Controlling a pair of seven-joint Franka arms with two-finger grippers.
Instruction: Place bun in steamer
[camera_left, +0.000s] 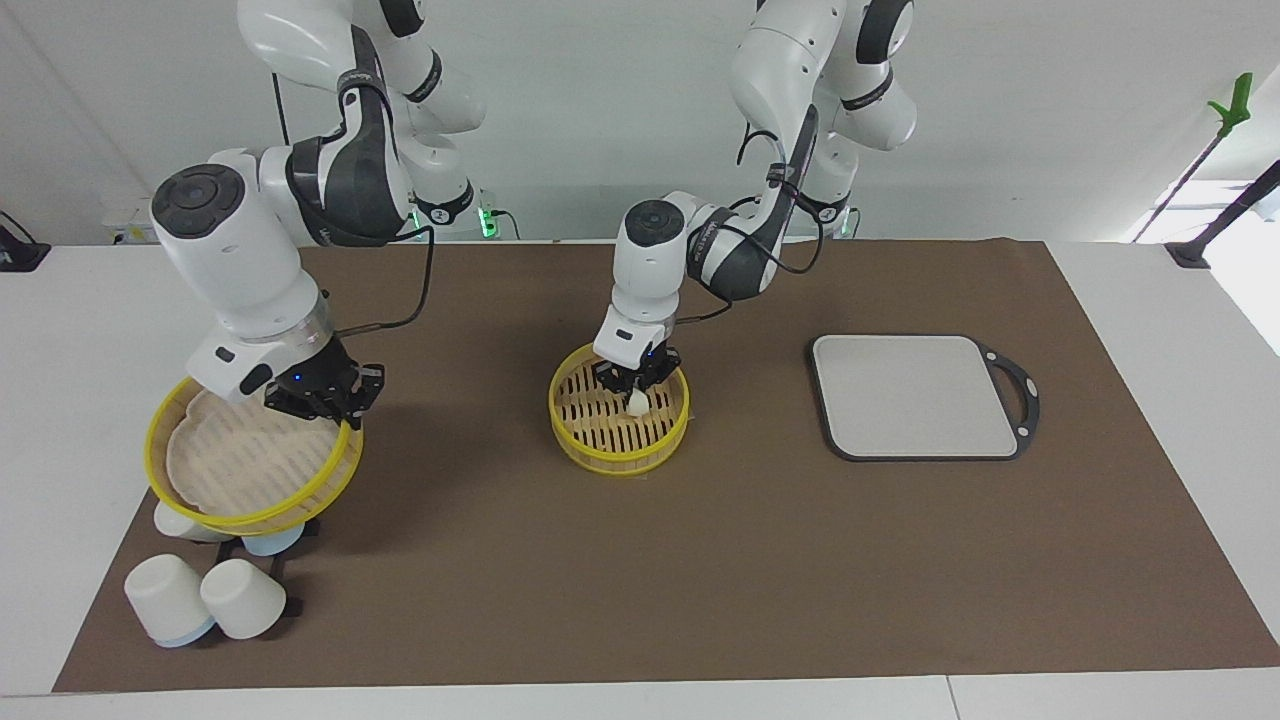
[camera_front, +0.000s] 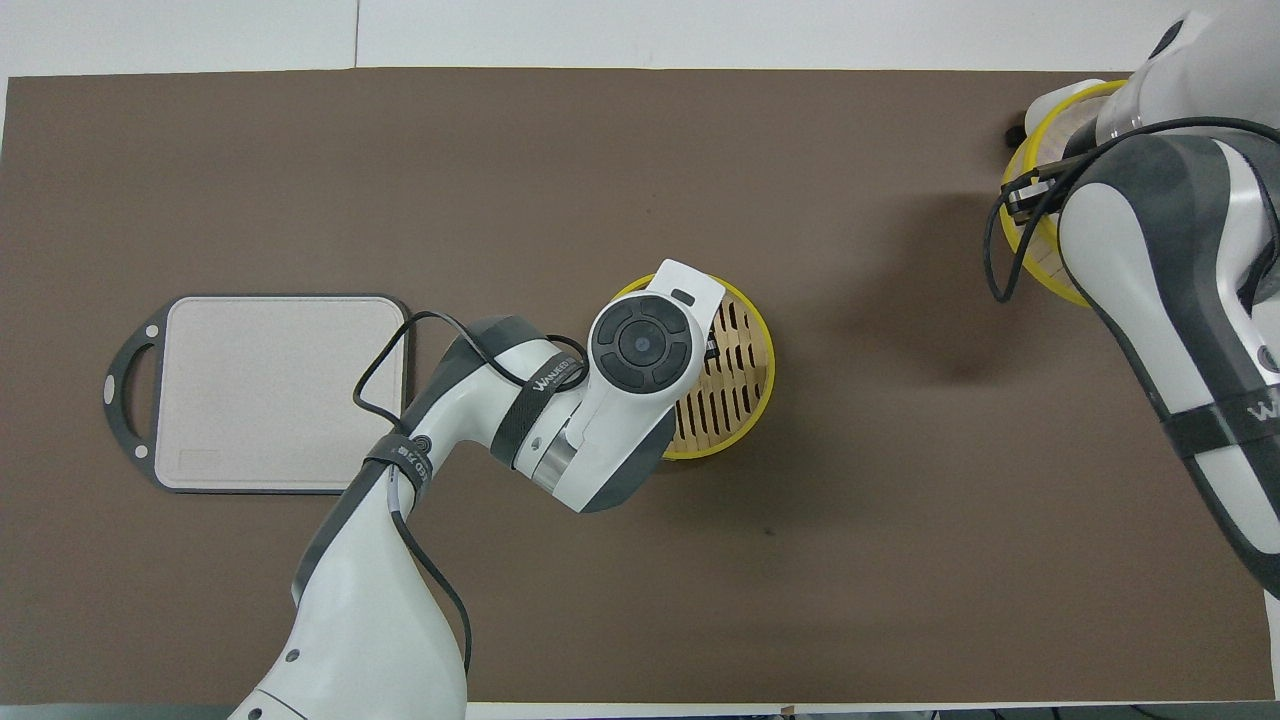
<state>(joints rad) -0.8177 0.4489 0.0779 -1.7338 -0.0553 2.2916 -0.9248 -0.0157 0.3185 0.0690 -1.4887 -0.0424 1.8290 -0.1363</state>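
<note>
1. The grey board (camera_left: 912, 396) lies toward the left arm's end of the table, well apart from the steamer (camera_left: 573, 426).
2. Left gripper (camera_left: 637, 385) reaches down into the steamer at mid-table – fingers opening to release the bun (camera_left: 638, 402), just above the slats.
3. Right gripper (camera_left: 325, 392) holds the steamer lid (camera_left: 250, 462) by its rim – raised and tilted over the white cups (camera_left: 205, 597).
</note>
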